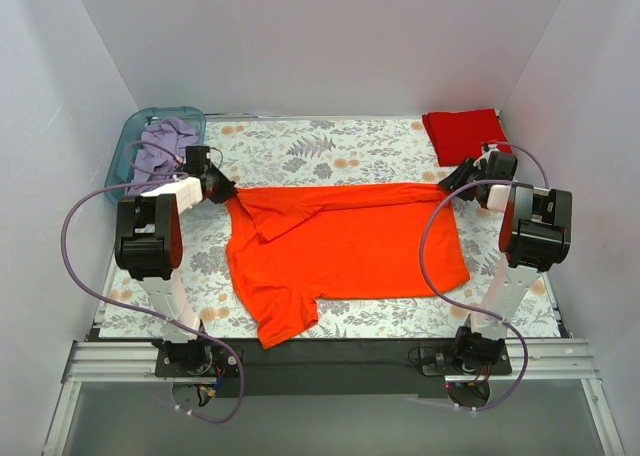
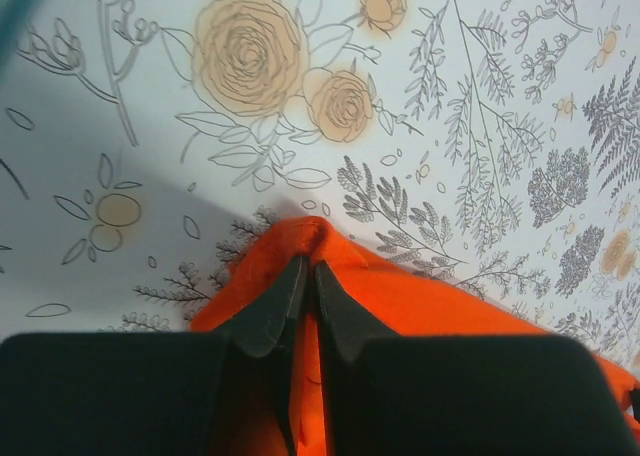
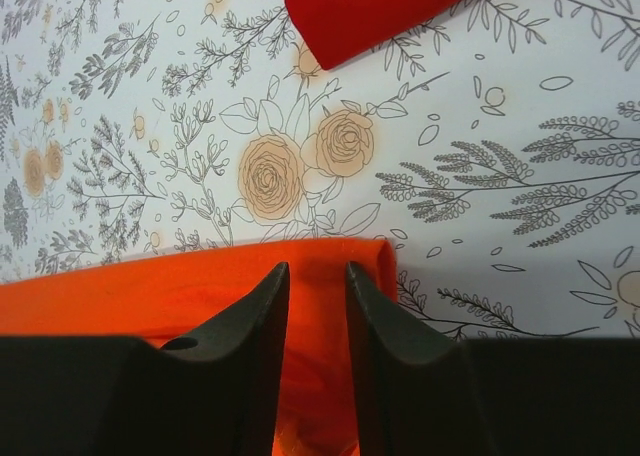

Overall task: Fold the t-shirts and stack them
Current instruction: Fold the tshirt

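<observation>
Roughly halfway: red shirt (image 1: 460, 134) folded, at table (image 1: 300, 146) far right corner. Orange shirt (image 1: 340, 251) mid-table, first fold looks begun; left gripper (image 2: 306, 276) clamped on its far edge, right gripper at that edge with fingers apart. Remaining folds, stacking left.

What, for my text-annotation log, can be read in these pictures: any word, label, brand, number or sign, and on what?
None: no text is readable. The orange t-shirt, red t-shirt, floral table cover and teal bin show no lettering; the left arm and right arm show no legible marking.

Left tool (image 1: 226, 193) pinched shut; right tool (image 1: 446, 184) partly open; both arms outstretched.
</observation>
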{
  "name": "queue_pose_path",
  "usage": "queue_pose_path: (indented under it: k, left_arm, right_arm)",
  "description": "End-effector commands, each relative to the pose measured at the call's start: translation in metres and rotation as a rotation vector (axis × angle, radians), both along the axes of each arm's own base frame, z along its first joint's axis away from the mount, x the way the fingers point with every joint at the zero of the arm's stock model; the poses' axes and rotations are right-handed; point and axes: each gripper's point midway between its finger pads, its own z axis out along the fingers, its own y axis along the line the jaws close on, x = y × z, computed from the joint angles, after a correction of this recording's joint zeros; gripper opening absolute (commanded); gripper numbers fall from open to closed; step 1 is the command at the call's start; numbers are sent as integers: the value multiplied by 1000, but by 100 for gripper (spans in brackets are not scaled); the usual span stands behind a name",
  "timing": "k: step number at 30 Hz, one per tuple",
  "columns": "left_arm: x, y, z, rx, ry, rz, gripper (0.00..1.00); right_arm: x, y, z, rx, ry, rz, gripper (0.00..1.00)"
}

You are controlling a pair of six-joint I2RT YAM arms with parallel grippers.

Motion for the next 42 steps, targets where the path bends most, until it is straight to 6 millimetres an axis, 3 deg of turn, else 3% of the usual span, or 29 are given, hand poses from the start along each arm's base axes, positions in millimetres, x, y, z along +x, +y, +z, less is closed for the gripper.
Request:
queue_pose_path:
  k: [1, 5, 10, 13, 19, 25, 28, 31, 32, 34, 36, 37, 41, 42]
  left_arm:
    - [2, 26, 3, 3, -27, 29, 5]
    - [2, 32, -4, 21, -28, 32, 7]
    - [-1, 23, -24, -13, 15, -11, 13]
    - [2, 24, -21, 1, 7, -27, 20]
    - [9, 24, 21, 29, -75, -49, 49]
    - [-3, 7, 72, 65, -164, -99, 77]
    - [-16, 9, 84, 88, -185, -93, 82]
    - [-29, 11, 79, 100, -158, -87, 83]
    - [-34, -3, 79, 99, -148, -123, 83]
    - [-41, -12, 81, 107, -156, -156, 83]
    - [-47, -37, 90, 150, -189, -247, 81]
    - [-52, -62, 92, 165, -205, -327, 80]
    - [-56, -109, 90, 212, -245, -534, 80]
    - [-57, -116, 79, 217, -227, -574, 80]
  right_arm:
    - [-1, -18, -8, 13, 15, -51, 36]
    - [-3, -21, -6, 8, 10, -45, 36]
    - [-5, -15, -6, 37, 12, -22, 36]
    - [-3, -11, 6, 44, -17, 8, 37]
    - [-1, -12, 53, 14, -117, 15, 42]
    - [-27, 0, 81, 8, -152, 23, 47]
    - [-47, 8, 83, -7, -141, 29, 49]
    - [-65, 15, 82, -35, -124, 37, 49]
    - [-70, 18, 81, -46, -121, 43, 49]
    - [-81, 22, 82, -64, -117, 61, 49]
    - [-90, 32, 84, -69, -118, 91, 49]
    - [-95, 35, 82, -76, -111, 108, 49]
    - [-113, 69, 84, -103, -122, 211, 49]
    - [-117, 76, 82, -104, -117, 234, 49]
